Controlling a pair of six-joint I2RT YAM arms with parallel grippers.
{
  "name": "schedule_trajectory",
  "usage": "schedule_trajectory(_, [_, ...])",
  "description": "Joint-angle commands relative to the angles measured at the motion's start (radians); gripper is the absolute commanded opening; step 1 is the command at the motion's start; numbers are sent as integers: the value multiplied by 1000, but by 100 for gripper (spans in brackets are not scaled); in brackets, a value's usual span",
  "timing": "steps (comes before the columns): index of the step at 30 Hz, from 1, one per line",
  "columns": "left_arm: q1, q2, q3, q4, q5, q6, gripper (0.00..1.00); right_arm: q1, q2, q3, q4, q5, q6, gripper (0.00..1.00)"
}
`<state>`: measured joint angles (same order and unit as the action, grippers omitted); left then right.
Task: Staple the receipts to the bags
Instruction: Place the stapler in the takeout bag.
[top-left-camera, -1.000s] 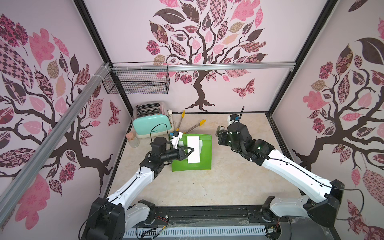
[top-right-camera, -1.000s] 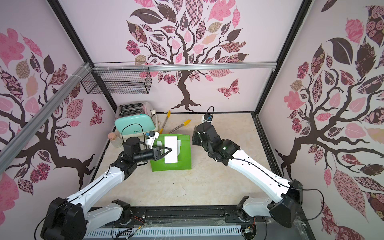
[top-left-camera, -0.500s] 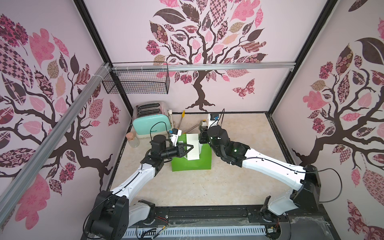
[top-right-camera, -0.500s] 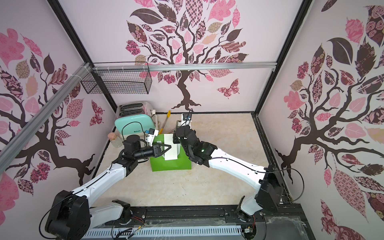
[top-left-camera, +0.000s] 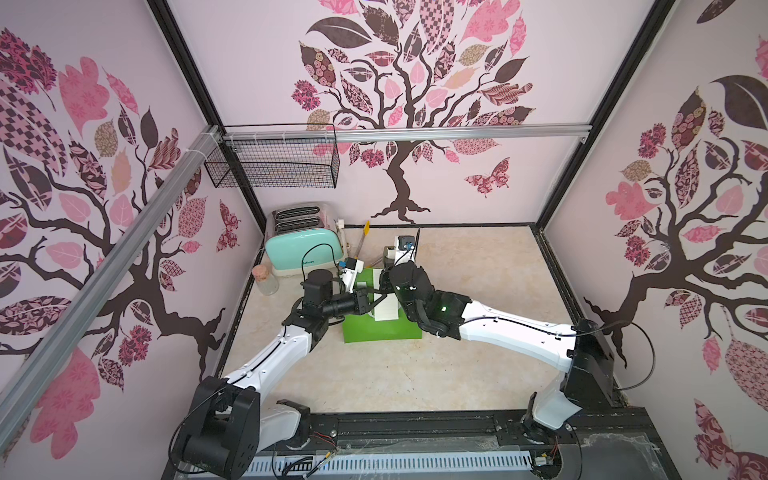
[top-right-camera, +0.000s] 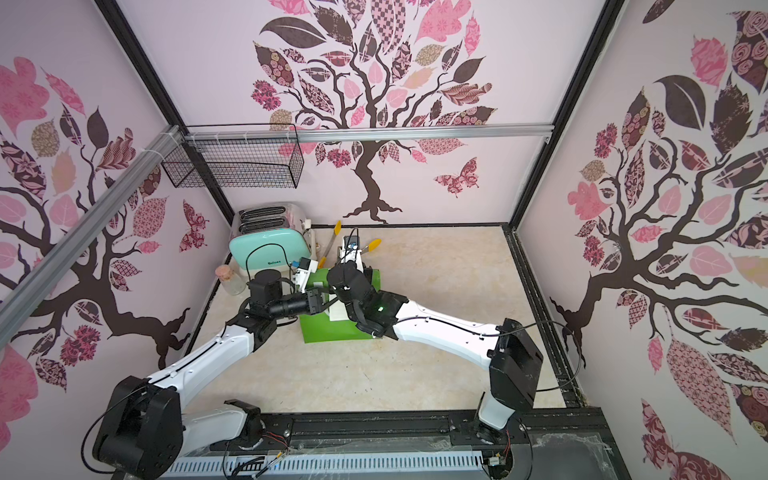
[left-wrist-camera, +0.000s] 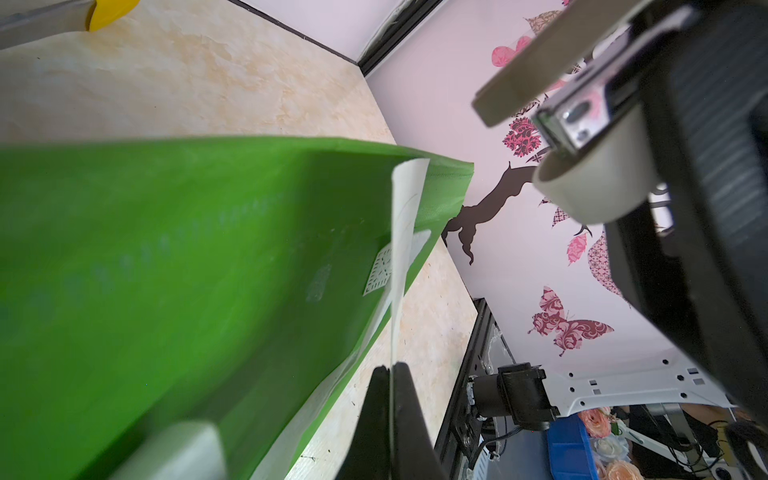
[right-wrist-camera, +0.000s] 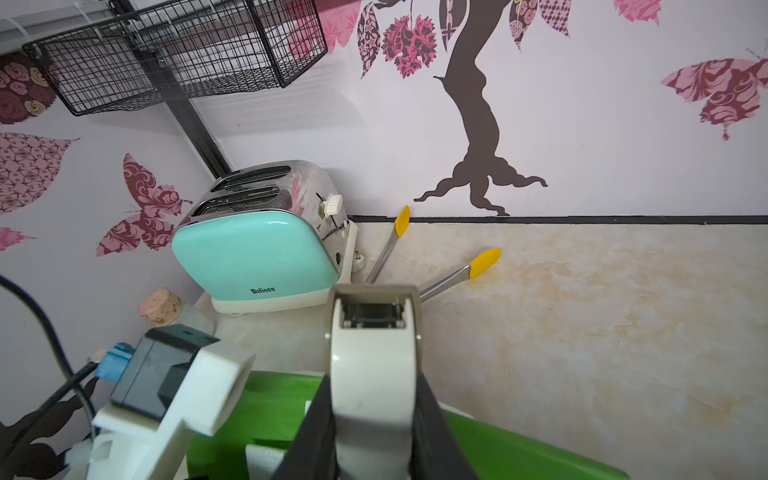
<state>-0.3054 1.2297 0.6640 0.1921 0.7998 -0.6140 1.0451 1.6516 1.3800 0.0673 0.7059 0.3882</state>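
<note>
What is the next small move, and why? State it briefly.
Probably bring the stapler, held in the right gripper, onto the far end of the receipt over the green bag. The left gripper pinches its near end, and the stapler's mouth hangs apart from both.

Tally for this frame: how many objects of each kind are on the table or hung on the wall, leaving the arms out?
green tote bag: 1
white receipt: 1
stapler: 1
mint toaster: 1
yellow-tipped tongs: 1
corked glass jar: 1
wire basket: 1
Total: 7
</note>
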Motion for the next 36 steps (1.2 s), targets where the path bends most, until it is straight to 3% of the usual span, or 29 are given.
schedule_trajectory(1, [8,8,39,4,13,1,0,0,37,61,-15,26,8,8])
schedule_trajectory(15, [15,14,46,-10,3,6,0,-23,86,86,-93,-9,72,7])
schedule_trajectory(36, [17,13,49,6,19,7,0,-45,102,156,-111,-7,23,7])
